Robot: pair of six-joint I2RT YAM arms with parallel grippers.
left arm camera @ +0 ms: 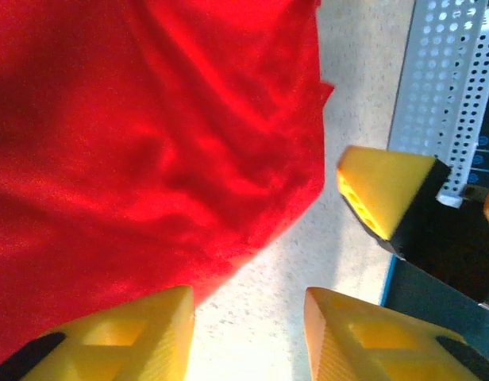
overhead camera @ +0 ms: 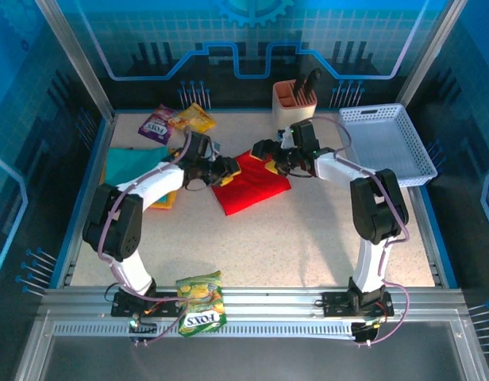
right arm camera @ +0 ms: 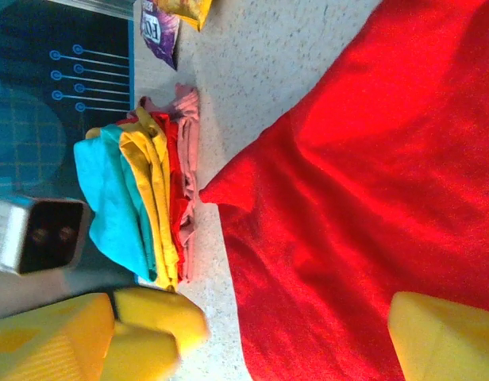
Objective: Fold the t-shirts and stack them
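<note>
Since the folded stack (overhead camera: 133,164) lies by the table's (overhead camera: 308,238) left edge, the left hand (overhead camera: 222,169) is nearer: parted, empty, at the left border of the red t-shirt (overhead camera: 251,189). The shirt sits mid-table. Right hand (overhead camera: 270,155) spread wide, empty, above its far corner.

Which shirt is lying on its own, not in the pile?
The bright red t-shirt, lying alone in the middle; the others sit in a teal-topped pile by the left edge.
</note>
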